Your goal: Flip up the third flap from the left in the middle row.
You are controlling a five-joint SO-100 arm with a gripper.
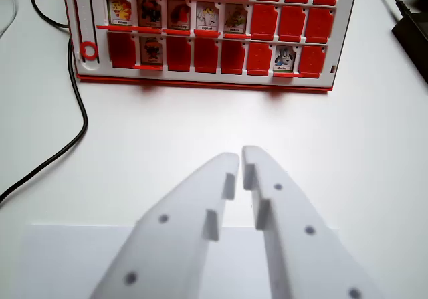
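A red flip-card game board (200,78) stands at the top of the wrist view, and its upper part is cut off. In the middle row, the five flaps from the left show picture cards; the third one (178,15) shows a face picture. The three flaps to their right (292,23) show plain red. In the bottom row, picture cards show at the second place (150,50) and near the wrist view's right (285,58). My white gripper (241,156) is low in the centre, well short of the board. Its fingertips are nearly touching, with nothing between them.
A black cable (75,122) curves over the white table at the wrist view's left. A dark object (413,35) with a cable lies at the upper right. A white sheet of paper (60,259) lies under the gripper at the bottom.
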